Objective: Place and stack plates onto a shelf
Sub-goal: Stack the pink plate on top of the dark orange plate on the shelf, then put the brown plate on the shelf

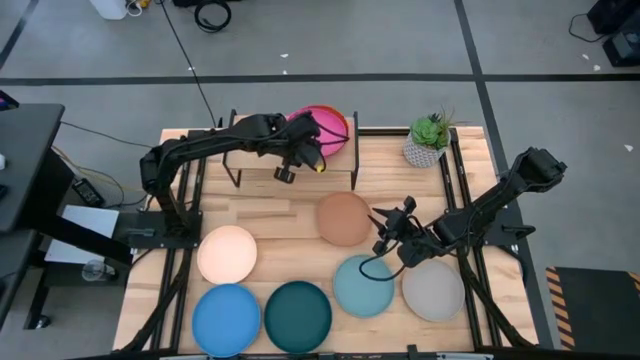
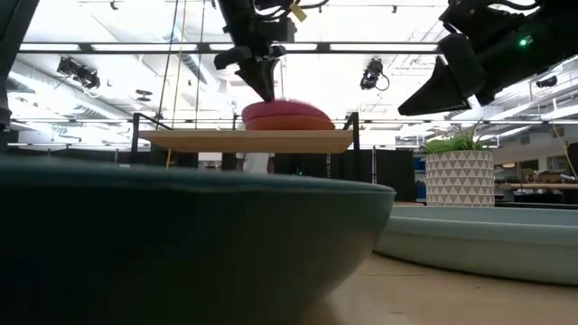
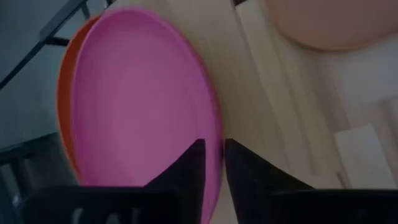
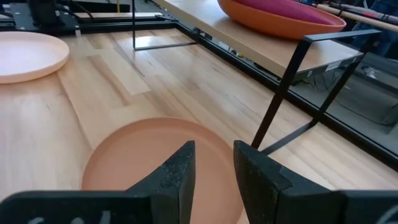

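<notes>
left end effector (image 1: 303, 157) near top middle of the high view, fingers almost shut, just starting to let go of the pink plate's rim. pink plate stacked in the orange plate (image 4: 273, 23) on the shelf (image 1: 265, 158). right end effector (image 1: 385, 232) at middle right, fingers nearly shut and empty, beside the tan plate (image 1: 343, 218) on the counter (image 1: 270, 215).

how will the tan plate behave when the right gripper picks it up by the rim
The tan plate looks rigid, so it should probably lift in one piece without sagging. Its matte finish may give some grip, but the thin, low rim offers little to pinch, so it could tilt in the right gripper. Lying flat on the table, it seems unlikely to roll.
</notes>
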You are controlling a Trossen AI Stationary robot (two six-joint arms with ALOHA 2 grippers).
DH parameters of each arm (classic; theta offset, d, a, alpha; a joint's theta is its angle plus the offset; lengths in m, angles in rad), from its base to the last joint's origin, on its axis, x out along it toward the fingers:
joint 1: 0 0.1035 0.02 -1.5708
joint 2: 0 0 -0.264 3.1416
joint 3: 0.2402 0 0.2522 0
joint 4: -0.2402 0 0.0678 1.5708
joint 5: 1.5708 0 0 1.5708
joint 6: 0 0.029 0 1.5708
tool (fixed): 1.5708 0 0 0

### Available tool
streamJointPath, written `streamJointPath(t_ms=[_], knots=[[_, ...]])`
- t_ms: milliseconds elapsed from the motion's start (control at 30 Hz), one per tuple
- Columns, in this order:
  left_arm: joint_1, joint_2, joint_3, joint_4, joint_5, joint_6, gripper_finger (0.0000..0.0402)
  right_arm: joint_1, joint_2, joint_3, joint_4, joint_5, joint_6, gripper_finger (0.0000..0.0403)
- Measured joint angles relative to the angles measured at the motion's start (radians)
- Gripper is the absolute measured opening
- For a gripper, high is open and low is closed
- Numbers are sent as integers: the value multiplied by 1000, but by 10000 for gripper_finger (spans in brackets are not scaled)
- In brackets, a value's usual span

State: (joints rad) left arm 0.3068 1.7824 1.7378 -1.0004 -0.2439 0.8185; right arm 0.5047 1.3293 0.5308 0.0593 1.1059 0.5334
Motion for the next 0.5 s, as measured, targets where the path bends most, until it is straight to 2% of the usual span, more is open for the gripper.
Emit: streamJointPath(t_ms=[267, 333, 433, 500], knots=[[-50, -34, 0, 71, -22, -13, 154, 5, 0, 0, -1, -2, 10, 116], [-72, -50, 0, 66, 45, -61, 163, 6, 0, -5, 4, -14, 10, 116], [-121, -56, -7, 27, 234, -155, 164, 7, 0, -32, 21, -24, 16, 116], [-172, -57, -36, -13, 271, -194, 159, 7, 0, -60, 40, -24, 24, 116]])
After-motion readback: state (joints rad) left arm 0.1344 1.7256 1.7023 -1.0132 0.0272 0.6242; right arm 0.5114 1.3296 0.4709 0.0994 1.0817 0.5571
